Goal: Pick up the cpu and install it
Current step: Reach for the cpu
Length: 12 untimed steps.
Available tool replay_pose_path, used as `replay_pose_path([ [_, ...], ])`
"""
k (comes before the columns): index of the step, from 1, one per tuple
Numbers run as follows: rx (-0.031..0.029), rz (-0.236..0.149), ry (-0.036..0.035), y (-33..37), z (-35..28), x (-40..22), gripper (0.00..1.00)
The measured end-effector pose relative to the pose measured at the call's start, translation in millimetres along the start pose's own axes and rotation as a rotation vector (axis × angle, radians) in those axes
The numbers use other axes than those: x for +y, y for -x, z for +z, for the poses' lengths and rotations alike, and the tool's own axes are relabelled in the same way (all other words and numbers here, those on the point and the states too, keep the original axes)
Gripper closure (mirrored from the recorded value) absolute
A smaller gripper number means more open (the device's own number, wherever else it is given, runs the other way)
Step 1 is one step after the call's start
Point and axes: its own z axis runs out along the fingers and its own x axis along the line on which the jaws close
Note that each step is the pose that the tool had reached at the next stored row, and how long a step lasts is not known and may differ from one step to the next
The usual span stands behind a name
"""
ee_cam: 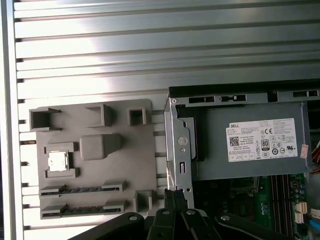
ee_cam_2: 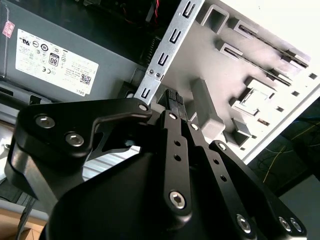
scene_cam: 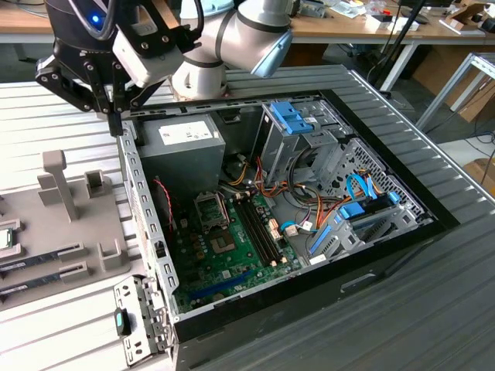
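Note:
The cpu is a small silver square with a thin green rim, lying flat in a pocket of the grey fixture tray beside the computer case. It also shows at the exterior view's far left, cpu, and as a pale square, cpu. My gripper hangs shut and empty over the case's metal side wall, at the power-supply corner, well away from the cpu. Its black fingertips sit pressed together. The metal-framed socket lies on the green motherboard inside the case.
A grey power-supply box fills the case corner under my arm. Memory sticks lie in tray slots near the cpu, and grey posts rise from the tray. Drive cages and cable bundles crowd the case's far side. Ribbed metal tabletop surrounds everything.

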Motion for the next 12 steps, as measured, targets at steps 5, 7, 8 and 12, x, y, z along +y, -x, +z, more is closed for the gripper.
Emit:
replay_pose_path([
  [5,0.0000,0.000,0.0000,-2.0,-0.1,-0.2,0.89],
  [7,0.0000,0.000,0.0000,-2.8,-0.1,-0.2,0.89],
  [8,0.0000,0.000,0.0000,-3.1,-0.1,-0.2,0.89],
  [12,0.0000,0.000,0.0000,-4.7,-0.1,-0.4,0.89],
])
